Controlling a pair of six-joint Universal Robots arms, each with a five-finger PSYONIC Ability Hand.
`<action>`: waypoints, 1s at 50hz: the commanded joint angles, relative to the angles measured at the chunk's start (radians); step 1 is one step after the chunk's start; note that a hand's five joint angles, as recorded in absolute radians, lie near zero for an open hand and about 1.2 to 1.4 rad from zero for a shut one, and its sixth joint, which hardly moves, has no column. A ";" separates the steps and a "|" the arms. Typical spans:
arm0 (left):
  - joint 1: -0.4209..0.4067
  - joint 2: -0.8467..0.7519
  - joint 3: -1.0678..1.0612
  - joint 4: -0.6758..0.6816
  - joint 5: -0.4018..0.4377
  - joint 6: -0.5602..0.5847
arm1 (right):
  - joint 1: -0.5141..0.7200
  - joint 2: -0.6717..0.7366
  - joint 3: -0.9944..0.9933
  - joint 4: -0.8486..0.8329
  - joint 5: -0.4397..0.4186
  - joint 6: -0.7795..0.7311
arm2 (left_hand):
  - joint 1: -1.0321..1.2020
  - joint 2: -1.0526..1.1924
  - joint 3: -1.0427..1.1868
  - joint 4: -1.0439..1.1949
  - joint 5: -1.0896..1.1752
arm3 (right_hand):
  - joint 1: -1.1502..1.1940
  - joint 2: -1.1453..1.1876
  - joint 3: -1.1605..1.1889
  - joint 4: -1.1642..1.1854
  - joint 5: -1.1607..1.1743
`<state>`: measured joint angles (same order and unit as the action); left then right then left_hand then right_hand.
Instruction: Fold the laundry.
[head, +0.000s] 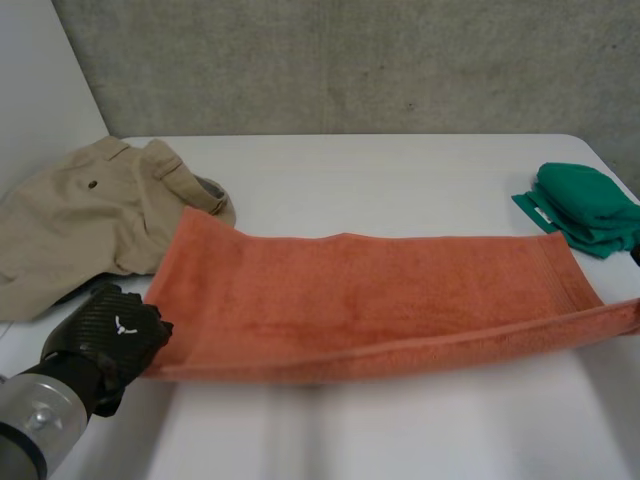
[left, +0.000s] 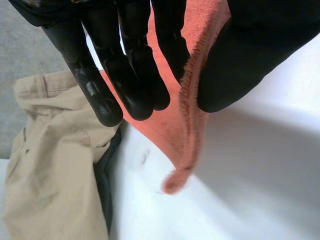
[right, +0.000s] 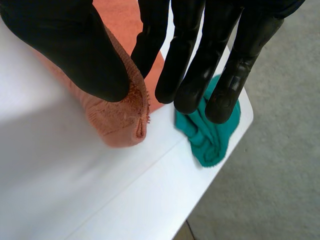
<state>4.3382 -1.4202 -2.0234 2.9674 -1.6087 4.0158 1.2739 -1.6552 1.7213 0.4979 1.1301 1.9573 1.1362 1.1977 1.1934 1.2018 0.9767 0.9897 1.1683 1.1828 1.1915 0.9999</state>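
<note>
An orange towel (head: 380, 295) stretches across the white table (head: 400, 175), its near long edge lifted off the surface. My left hand (head: 110, 335) pinches the towel's near left corner (left: 192, 100) between thumb and straight fingers (left: 132, 75). Over the table's right side, my right hand (right: 100, 55) pinches the near right corner (right: 125, 112) between thumb and fingers (right: 187, 60). The far long edge lies on the table.
Beige trousers (head: 80, 215) lie crumpled at the far left, touching the towel's far left corner; they also lie beside my left fingertips (left: 55, 165). A folded green cloth (head: 585, 205) sits at the table's right edge, under my right fingertips (right: 212, 135).
</note>
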 joint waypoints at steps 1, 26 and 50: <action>-0.006 -0.184 0.069 0.105 0.001 -0.003 | 0.019 0.127 -0.006 -0.130 -0.007 0.015 | 0.260 0.199 0.203 0.194 0.245 | 0.407 0.228 0.213 0.205 0.222; -0.028 -0.804 0.661 0.482 -0.068 0.017 | 0.251 0.636 -0.333 -0.611 0.233 0.066 | 0.260 0.199 0.203 0.194 0.245 | 0.407 0.228 0.213 0.205 0.222; -0.091 -0.861 0.649 0.699 -0.099 0.120 | 0.266 0.559 -0.276 -0.802 0.304 0.270 | -0.962 -1.023 -1.019 -1.027 -0.977 | -0.815 -0.994 -1.008 -1.017 -1.000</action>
<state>4.2543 -2.3938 -1.2345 3.6726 -1.7075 4.1460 1.5770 -0.9461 1.3367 -0.3359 1.4446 2.0956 0.1934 0.2006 0.2078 0.2017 0.0479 0.1981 0.2186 0.2086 0.2287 0.0578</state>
